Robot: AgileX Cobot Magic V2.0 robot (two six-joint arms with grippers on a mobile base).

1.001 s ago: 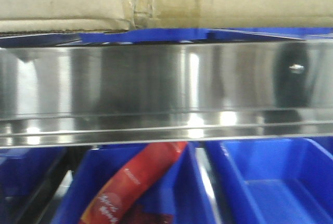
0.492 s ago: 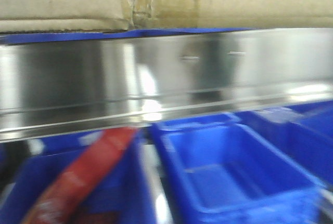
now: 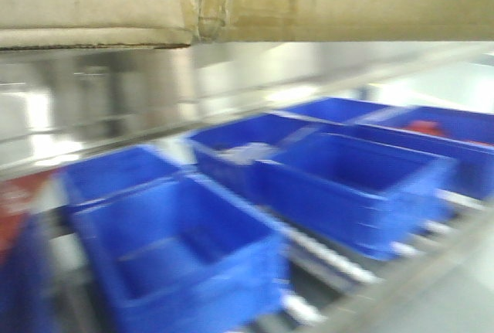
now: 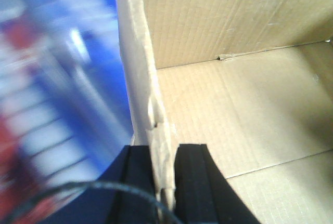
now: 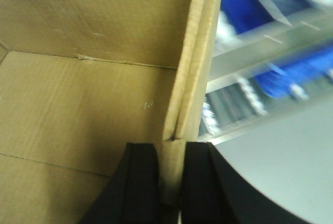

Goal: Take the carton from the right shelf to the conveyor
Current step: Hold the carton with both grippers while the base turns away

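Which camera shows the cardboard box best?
The left wrist view: it looks inside the carton, showing floor, walls and the left gripper clamped on one wall. The right wrist view is similar but darker, with the right gripper. The front view catches only its lower front.

Blue bins (image 3: pixel 347 186) on steel shelf (image 3: pixel 328 256)

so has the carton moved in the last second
Yes: the carton has swung rightward relative to the blue bins, which slid left across the front view.
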